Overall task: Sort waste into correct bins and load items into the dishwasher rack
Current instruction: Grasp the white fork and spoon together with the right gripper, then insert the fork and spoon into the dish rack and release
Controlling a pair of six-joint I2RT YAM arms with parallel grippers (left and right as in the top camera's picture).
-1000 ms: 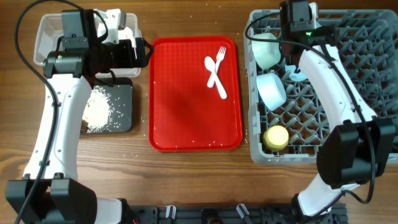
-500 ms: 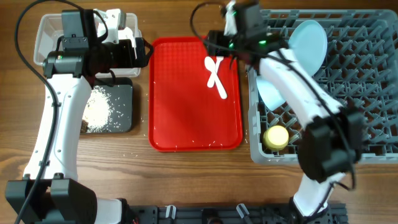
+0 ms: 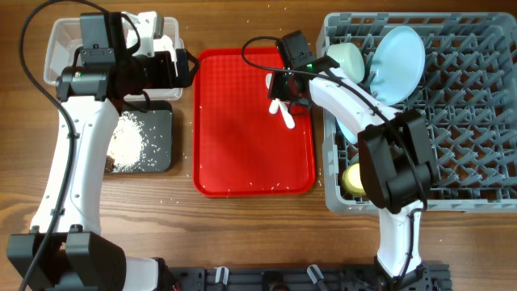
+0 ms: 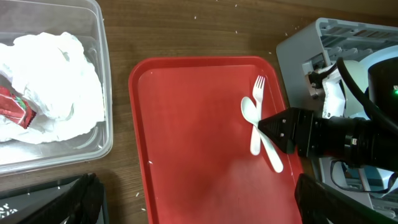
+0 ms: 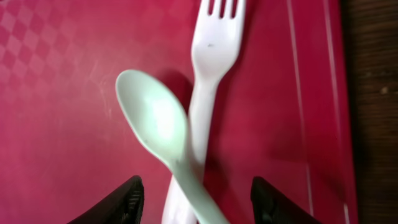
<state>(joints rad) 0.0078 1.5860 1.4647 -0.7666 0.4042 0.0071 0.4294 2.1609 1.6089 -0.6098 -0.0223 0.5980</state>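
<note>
- Wooden table (image 3: 242,234) bears a red serving tray (image 3: 234,145), just left of the dishwasher rack (image 3: 468,121).
- Crossed fork (image 5: 214,43) and spoon (image 5: 152,118) lie by the tray's right rim, with open red surface to their left.
- Over them the right gripper (image 5: 199,202) hangs spread; the left gripper (image 4: 199,208), also spread, is near the clear tub (image 4: 107,93).

The wooden table (image 3: 242,234) is carrying the clear plastic tub (image 3: 56,40), the black tray (image 3: 161,133), the red serving tray (image 3: 234,137) and the grey dishwasher rack (image 3: 468,121), all resting flat; stray rice grains (image 3: 172,196) are lying scattered near them.
</note>
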